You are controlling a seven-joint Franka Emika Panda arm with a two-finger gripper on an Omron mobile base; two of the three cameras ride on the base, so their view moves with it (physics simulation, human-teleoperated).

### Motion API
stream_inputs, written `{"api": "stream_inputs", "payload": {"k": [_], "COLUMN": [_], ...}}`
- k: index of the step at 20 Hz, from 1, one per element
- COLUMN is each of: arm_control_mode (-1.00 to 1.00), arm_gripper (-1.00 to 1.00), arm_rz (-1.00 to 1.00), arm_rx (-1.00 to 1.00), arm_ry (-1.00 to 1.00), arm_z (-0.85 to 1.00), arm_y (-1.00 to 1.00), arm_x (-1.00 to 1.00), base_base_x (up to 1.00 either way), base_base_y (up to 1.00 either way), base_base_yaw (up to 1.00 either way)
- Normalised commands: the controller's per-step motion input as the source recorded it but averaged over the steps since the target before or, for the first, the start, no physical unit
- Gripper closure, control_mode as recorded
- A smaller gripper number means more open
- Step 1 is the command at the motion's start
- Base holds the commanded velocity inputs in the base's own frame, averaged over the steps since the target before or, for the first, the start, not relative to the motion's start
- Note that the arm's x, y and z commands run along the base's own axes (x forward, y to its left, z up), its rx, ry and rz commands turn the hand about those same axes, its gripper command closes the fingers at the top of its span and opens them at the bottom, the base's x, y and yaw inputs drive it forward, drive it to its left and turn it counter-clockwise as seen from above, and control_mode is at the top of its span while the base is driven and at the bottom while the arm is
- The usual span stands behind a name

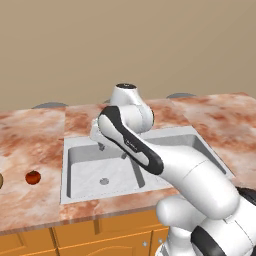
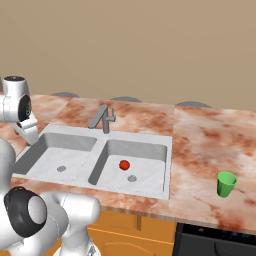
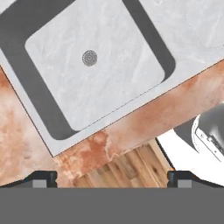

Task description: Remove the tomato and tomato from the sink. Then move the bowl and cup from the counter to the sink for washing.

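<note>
Claw [image 3: 112, 178] wide open over left basin, tomato [image 2: 124, 164] in sink [image 2: 150, 141], cup [image 2: 226, 184] on counter [image 2: 210, 135]

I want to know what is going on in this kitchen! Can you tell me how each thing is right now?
Darker tomato: out, on the counter left of the sink.
Brighter tomato: in the right basin, by the drain.
Green cup: upright on the counter, right of the sink.
Faucet: no water running.
Gripper: open, holding nothing.

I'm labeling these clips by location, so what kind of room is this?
A kitchen, rendered in simulation. A double-basin sink with a faucet is set in a marbled stone counter over orange wooden cabinets, and a green cup stands on the counter.
</note>
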Motion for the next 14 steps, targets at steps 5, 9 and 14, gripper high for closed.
{"api": "stream_inputs", "payload": {"k": [5, 9, 14], "arm_control_mode": [-1.00, -1.00, -1.00], "arm_gripper": [-1.00, -1.00, -1.00], "arm_rz": [0.17, 0.18, 0.19], "arm_rx": [-0.09, -0.05, 0.00], "arm_ry": [0.00, -0.02, -0.01], "arm_z": [0.00, 0.00, 0.00], "arm_y": [-0.26, -0.33, -0.38], "arm_x": [-0.24, -0.21, -0.18], "base_base_x": [0.00, 0.00, 0.00], "base_base_y": [0.00, 0.00, 0.00], "base_base_yaw": [0.00, 0.00, 0.00]}}
